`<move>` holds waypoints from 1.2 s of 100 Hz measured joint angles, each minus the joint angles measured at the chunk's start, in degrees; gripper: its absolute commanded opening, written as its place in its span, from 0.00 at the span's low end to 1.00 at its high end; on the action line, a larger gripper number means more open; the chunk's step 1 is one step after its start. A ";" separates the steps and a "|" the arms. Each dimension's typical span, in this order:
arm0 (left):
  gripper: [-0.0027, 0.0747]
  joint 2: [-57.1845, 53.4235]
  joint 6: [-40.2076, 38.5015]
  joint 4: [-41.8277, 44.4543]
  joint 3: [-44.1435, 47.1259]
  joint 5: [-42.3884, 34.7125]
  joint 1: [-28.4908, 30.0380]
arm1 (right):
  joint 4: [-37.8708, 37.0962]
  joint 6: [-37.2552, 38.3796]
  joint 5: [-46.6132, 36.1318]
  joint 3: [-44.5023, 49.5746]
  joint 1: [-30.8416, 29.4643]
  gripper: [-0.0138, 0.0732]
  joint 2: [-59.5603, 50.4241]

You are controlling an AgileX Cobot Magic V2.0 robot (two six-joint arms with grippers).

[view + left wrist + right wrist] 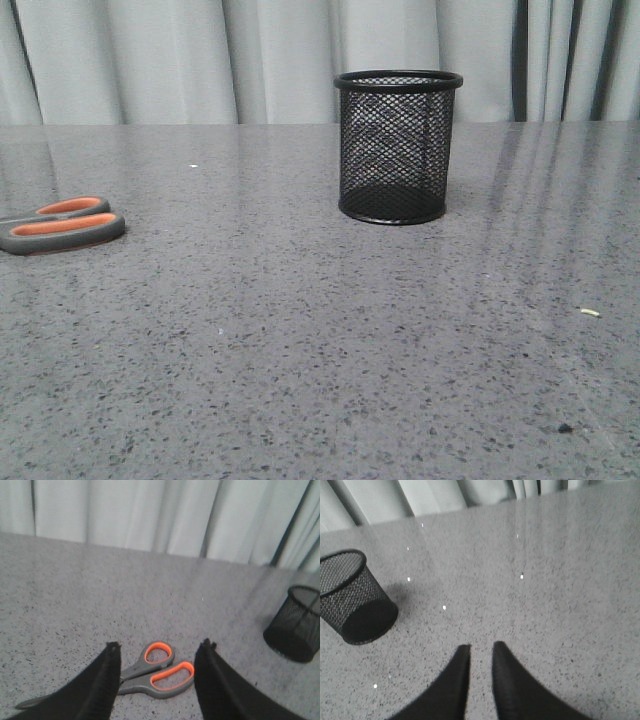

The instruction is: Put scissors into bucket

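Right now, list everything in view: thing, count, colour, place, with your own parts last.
scissors: one pair, dark grey handles lined orange, lying flat at the table's left edge in the front view; blades run out of frame there.
wire-mesh cup: one, black, upright, right of centre toward the back, nothing visible inside.
table: one, speckled grey.
curtain: pale grey-white folds, behind the table.
small debris: one pale fleck and one dark speck, near right of the table.
left gripper: black fingers, open, above the scissors handles.
right gripper: black fingers, nearly together, holding nothing, over bare table beside the cup.
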 measured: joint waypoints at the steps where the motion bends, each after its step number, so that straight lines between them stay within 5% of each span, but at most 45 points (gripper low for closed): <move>1: 0.52 1.21 0.36 0.14 -0.80 0.37 -0.11 | 0.16 0.00 0.37 -0.15 0.00 0.49 0.42; 13: 0.45 11.38 8.00 0.81 -7.74 6.12 -1.77 | 1.78 0.00 1.87 -1.71 0.00 0.63 2.67; 49: 0.43 41.99 37.51 1.48 -32.22 36.68 -2.18 | 3.41 0.00 3.00 -1.93 1.91 0.62 3.11; 72: 0.43 50.92 60.07 6.29 -37.44 47.06 -2.29 | 3.41 0.00 3.00 -1.93 3.19 0.62 3.11; 120: 0.43 58.56 69.03 11.00 -37.89 45.25 0.07 | 3.41 0.00 3.00 -1.93 3.19 0.62 3.11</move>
